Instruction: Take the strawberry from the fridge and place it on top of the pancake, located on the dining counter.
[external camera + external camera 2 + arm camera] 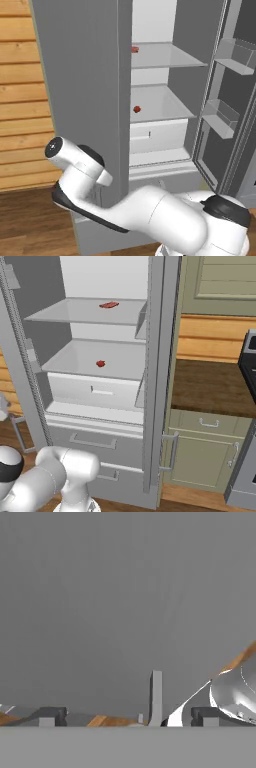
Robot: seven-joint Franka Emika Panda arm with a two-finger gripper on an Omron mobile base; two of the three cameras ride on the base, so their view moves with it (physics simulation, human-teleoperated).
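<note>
The fridge (80,100) stands with both doors swung open, and its white interior (100,276) and clear shelves show. The strawberry (137,108) (100,363), tiny and deep red, lies alone on the middle shelf. My arm bends low in front of the fridge's left door. In the hand view my gripper (129,717) is open, its fingertips (52,716) far apart, nothing between them, facing a flat grey panel close up. A short grey upright bar (156,697) stands just ahead of it. The pancake and the dining counter are out of view.
A flatter pinkish-red lump (135,49) (109,304) lies on the upper shelf. A white drawer (157,135) sits under the strawberry's shelf. The right door's bins (222,117) jut inward. A dark wall counter (210,386) over green cabinets adjoins the fridge.
</note>
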